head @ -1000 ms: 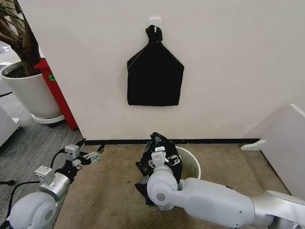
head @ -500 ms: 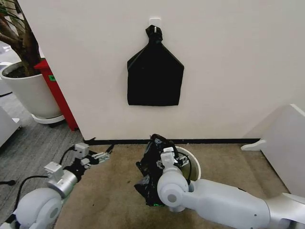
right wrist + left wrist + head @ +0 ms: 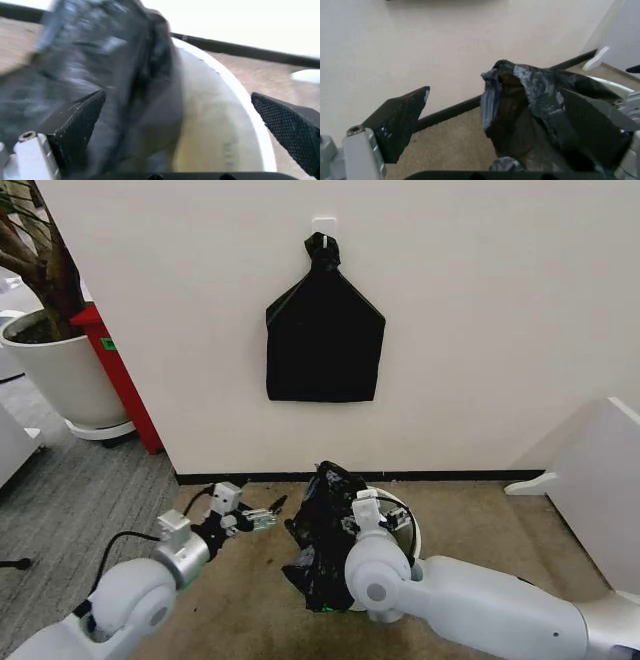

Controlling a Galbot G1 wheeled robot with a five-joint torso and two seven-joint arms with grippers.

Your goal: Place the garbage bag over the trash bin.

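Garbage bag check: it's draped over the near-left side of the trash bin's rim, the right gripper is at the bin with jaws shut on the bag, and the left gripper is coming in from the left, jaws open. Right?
Not quite. The right gripper is at the trash bin but its jaws stand wide open, as the right wrist view shows; they grip nothing. The rest holds: the garbage bag hangs over the bin's left rim, and the left gripper is beside it with jaws open.

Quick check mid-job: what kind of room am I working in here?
Likely an office or lobby corner: a carpeted floor against a plain wall with black baseboard, a large potted tree on grey flooring, and a small trash bin by the wall.
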